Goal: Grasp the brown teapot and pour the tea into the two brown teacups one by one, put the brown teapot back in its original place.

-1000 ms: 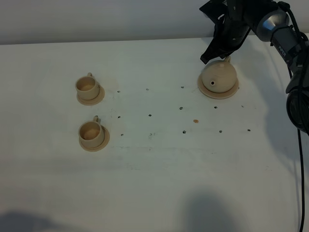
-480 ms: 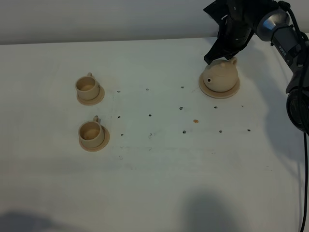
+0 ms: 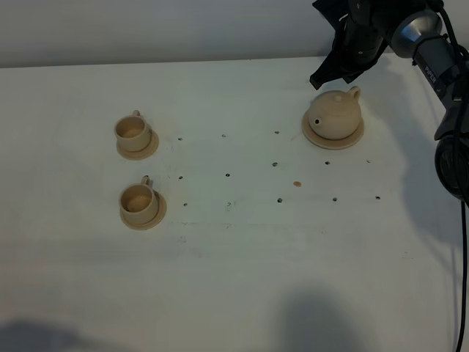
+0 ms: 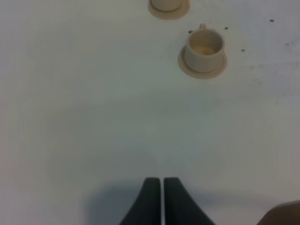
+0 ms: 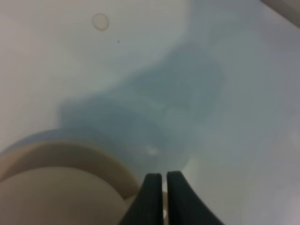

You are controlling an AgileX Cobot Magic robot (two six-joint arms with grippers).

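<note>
1. Nearest to me, the left gripper (image 4: pixel 161 190) hangs over bare white table (image 3: pixel 234 279). Its two black fingers are pressed together, with only a thin line between them and nothing held.
2. Farther in on the left side stands the near one of the two brown teacups (image 3: pixel 137 197), upright on its saucer (image 3: pixel 155 213). Its loop handle points away from me. The left wrist view shows the same cup (image 4: pixel 204 47) well ahead of the left fingertips, with a pale tan inside.
3. Just behind it is the far teacup (image 3: pixel 132 130) on its own saucer (image 3: pixel 150 147), apart from the first cup and with its handle also turned to the far side. The left wrist view cuts it off at the frame edge.
4. Well to the right, a small tan spot (image 3: pixel 297 183) lies on the table among dark specks.
5. Beyond that spot, the brown teapot (image 3: pixel 335 116) sits upright on the original place (image 3: pixel 333 139), the round coaster. The spout faces the cups and the handle points to the far right.
6. Farthest back, the right gripper (image 3: pixel 319 79) hovers just behind and above the pot without touching it. In the right wrist view its fingers (image 5: pixel 152 192) are closed side by side on nothing. A blurred tan curve sits beside them, and I cannot tell whether it is the pot or the coaster.
</note>
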